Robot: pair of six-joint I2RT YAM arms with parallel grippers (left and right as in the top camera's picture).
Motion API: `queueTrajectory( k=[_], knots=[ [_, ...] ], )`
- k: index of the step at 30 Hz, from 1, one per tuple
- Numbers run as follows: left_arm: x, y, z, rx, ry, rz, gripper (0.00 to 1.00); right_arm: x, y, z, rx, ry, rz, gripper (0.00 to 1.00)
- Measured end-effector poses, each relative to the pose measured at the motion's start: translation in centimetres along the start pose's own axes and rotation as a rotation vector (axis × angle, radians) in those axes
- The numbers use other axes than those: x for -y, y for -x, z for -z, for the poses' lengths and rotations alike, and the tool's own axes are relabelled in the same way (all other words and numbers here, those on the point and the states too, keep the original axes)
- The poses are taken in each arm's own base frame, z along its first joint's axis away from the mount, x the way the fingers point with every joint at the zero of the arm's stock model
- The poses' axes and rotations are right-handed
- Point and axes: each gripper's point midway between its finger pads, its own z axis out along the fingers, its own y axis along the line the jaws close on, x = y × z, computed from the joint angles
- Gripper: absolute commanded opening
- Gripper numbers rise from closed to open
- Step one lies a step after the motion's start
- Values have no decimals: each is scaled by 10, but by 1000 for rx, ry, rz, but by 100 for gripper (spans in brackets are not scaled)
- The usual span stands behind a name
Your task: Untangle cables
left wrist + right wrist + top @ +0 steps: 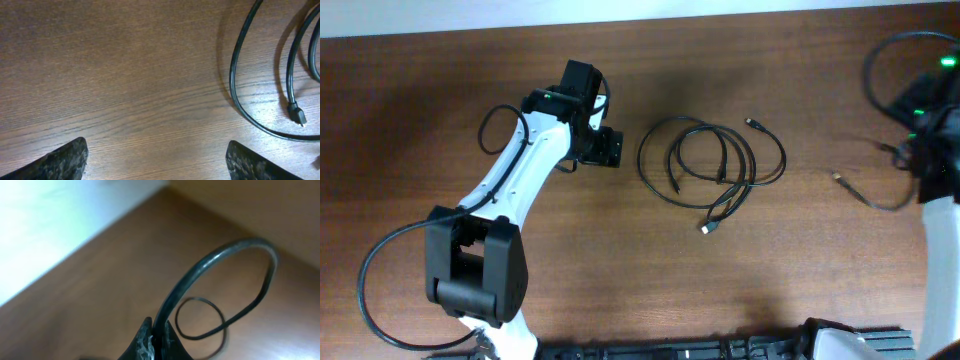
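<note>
- At the centre of the overhead view I see the coiled cables (712,165) lying on the wooden table (620,270). They are several thin black loops overlapping one another, with one plug end at the upper right of the pile and another at its lower edge.
- Just left of that pile sits my left gripper (608,148), near the outermost loop. I see a gap of bare wood between them.
- On the left wrist view, its two fingers (62,161) show in the lower corners of the frame, spread wide. Only wood grain lies between them, so it has hold of nothing.
- Along the right side of that same view, a curve of cord comes down from the top edge and sweeps toward the lower right. A second strand beside it ends in a small plug (297,113) resting on the table.
- At the far right of the overhead view, a single cable (865,197) lies well apart from the pile. Its loose tip points toward the centre, and its other end runs up to the right arm.
- On the right wrist view, my right gripper (157,335) is pinched closed on the single cable (220,255). The strand leaves the fingers at bottom centre and arcs up and over toward the upper right. It then drops into a smaller, blurred loop lower in the frame.
- Behind it, the table edge runs diagonally, with a pale surface filling the upper left.
</note>
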Motion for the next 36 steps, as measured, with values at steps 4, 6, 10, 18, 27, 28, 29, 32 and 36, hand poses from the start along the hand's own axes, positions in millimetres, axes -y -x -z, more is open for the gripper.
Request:
queueTrajectory(
  k=[4, 6, 10, 18, 27, 28, 29, 32, 36],
  knots=[
    [0, 0, 0, 0, 0, 0, 89, 89, 2, -40, -67, -223, -129, 4],
    [0, 0, 0, -1, 1, 0, 89, 99, -7, -60, -123, -220, -163, 9],
    [0, -1, 0, -4, 1, 0, 89, 89, -31, -103, -236, -159, -174, 83],
    [0, -1, 0, -4, 1, 0, 89, 7, -57, -90, -408, 276, -144, 83],
    [2, -1, 0, -5, -12, 0, 92, -99, -170, -18, -733, 532, 307, 83],
    [2, -1, 0, -5, -12, 0, 93, -107, -188, -13, -787, 539, 353, 83],
    [2, -1, 0, -5, -12, 0, 93, -112, -205, -8, -842, 538, 391, 83],
    [2, -1, 0, -5, -12, 0, 93, -115, -258, 5, -1037, 493, 501, 84],
    [2, -1, 0, -5, -12, 0, 94, -120, -292, 10, -1142, 468, 569, 84]
  ],
)
